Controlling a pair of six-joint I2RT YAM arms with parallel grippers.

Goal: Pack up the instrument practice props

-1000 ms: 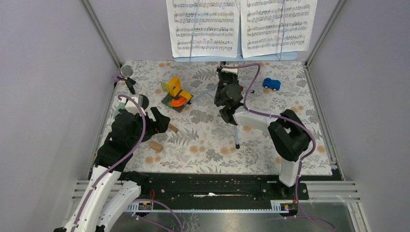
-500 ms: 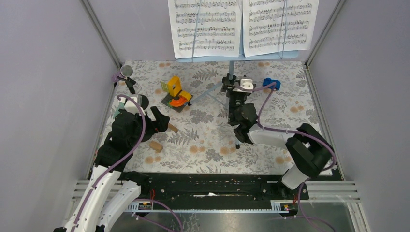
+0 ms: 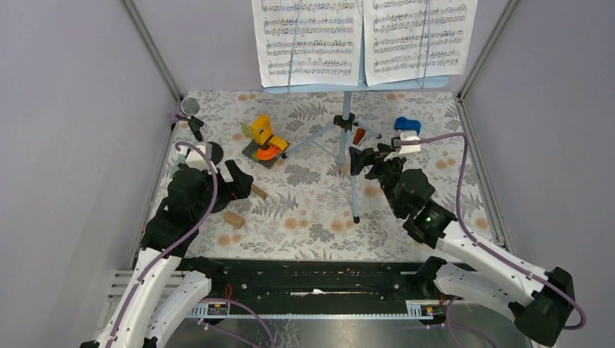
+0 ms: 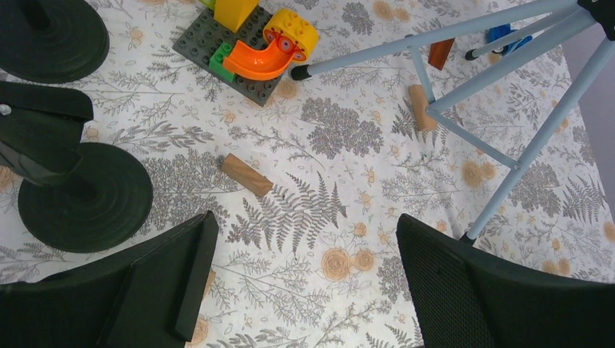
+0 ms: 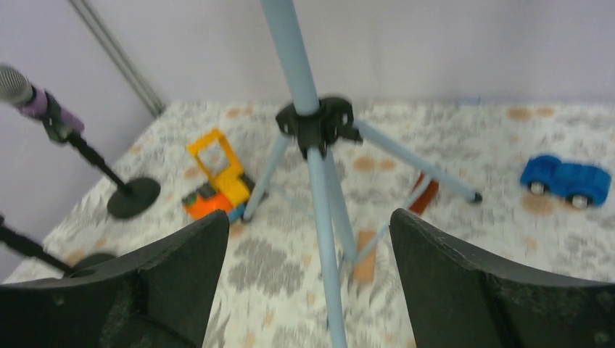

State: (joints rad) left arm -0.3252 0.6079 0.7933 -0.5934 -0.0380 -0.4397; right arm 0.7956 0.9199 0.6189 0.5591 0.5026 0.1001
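The pale blue music rack (image 3: 362, 78) stands upright at the back on tripod legs (image 3: 347, 122), holding two white sheet-music pages (image 3: 308, 40). My right gripper (image 3: 364, 164) is open just right of the front leg; in the right wrist view that leg (image 5: 324, 217) runs between the spread fingers, untouched. The purple microphone (image 3: 187, 109) sits in its black holder (image 5: 134, 197) at the far left. A second microphone head (image 3: 211, 151) shows beside my left arm. My left gripper (image 4: 304, 239) is open over bare cloth, with two round holder bases (image 4: 83, 196) to its left.
A yellow and orange brick toy (image 3: 262, 141) sits on a grey plate left of the tripod. The blue toy car (image 3: 406, 125) is at the back right. Brown wooden blocks (image 3: 233, 219) lie near my left gripper, and a reddish one (image 3: 358, 135) under the tripod. Walls close three sides.
My right gripper has opened, let go of the tripod hub and drawn back toward the near right. The stand stays upright. The left arm has not moved.
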